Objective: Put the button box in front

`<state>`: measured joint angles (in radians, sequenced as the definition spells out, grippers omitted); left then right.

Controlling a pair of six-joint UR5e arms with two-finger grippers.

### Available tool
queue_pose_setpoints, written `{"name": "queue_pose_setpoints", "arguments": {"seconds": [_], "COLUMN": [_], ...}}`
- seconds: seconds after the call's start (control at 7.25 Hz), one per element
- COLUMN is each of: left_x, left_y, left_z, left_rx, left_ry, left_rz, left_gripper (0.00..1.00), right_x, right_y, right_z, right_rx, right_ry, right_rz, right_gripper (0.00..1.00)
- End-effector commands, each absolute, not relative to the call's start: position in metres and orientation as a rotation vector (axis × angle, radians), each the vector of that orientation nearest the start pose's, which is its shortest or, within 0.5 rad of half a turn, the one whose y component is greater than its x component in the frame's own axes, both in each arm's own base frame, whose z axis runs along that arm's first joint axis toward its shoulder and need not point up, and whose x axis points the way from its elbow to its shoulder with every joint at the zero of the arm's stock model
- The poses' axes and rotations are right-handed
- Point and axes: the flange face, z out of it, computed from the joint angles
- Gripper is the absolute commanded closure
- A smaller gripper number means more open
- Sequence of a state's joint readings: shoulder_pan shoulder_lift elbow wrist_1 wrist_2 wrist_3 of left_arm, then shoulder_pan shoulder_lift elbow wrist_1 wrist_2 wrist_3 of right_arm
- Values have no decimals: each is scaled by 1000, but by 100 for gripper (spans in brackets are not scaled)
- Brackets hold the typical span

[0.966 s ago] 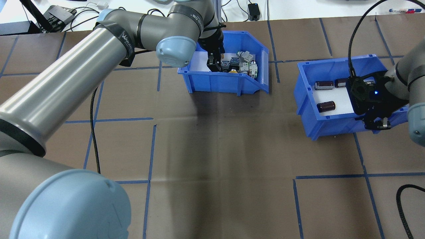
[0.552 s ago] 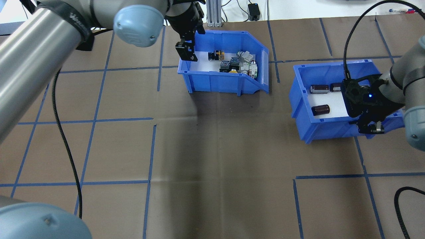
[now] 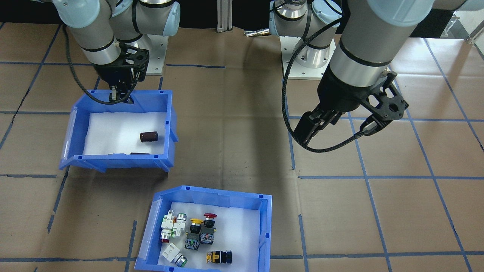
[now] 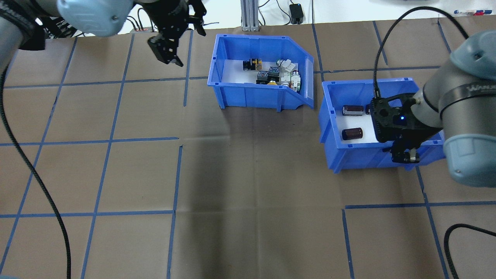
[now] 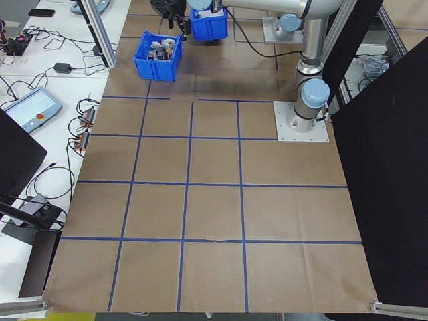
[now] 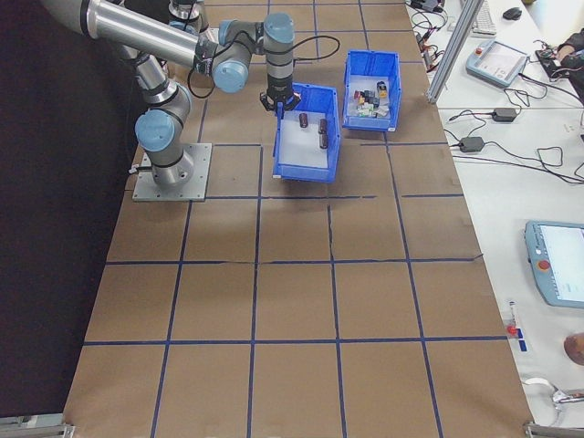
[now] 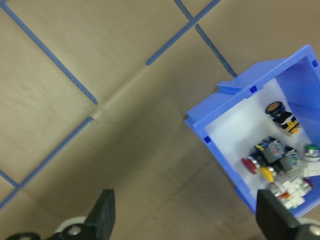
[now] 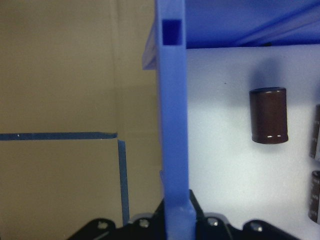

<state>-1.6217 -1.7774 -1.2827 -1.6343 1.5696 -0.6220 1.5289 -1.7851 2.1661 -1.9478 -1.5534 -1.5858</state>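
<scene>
2 silver-grey UR5e arms with pale blue joint caps and black bands, round bases on square bolted plates, black braided cables looping from wrists, black skeletal camera brackets, blue LED on right bracket, black 2-finger left gripper (image 4: 167, 49) and right gripper (image 4: 404, 155)

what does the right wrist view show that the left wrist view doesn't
Only the right wrist view shows the right gripper shut on the near wall of the blue bin and dark cylindrical parts on its white liner. Only the left wrist view shows the button box with its push-button switches, and the left gripper open over bare table. Both show brown table paper with blue tape lines.
</scene>
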Motion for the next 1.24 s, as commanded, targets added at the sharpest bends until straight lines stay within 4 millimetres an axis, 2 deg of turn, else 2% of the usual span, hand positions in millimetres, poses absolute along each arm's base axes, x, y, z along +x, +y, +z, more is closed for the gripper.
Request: {"name": "queue_pose_setpoints", "arguments": {"seconds": [0.0,0.14,0.28,0.41,0.55,0.69,0.83,1.1], "left_x": [-136,-133,-136,-135,-138,-136,-137,-137], "left_y": [-532,-524,-498,-475,-449,-442,-441,-421], "left_z": [532,533,541,527,518,508,504,508], "left_rx": [-332,-164,-137,-111,-83,-53,57,76], "left_ry": [3078,3100,3104,3113,3122,3130,3130,3121], "left_rz": [157,159,143,173,103,17,3,-23], "left_gripper": [1,1,1,1,1,0,0,0], "right_x": [170,191,209,221,230,242,255,286], "right_y": [-348,-337,-329,-322,-316,-306,-300,-290], "right_z": [313,313,313,312,312,310,303,287], "right_rx": [-2247,-2275,-2296,-2310,-2325,-2319,-2305,-2311], "right_ry": [2237,2217,2204,2190,2178,2174,2168,2167], "right_rz": [-58,-61,-84,-85,-93,-92,-76,-80], "right_gripper": [99,99,99,99,99,99,99,99]}}
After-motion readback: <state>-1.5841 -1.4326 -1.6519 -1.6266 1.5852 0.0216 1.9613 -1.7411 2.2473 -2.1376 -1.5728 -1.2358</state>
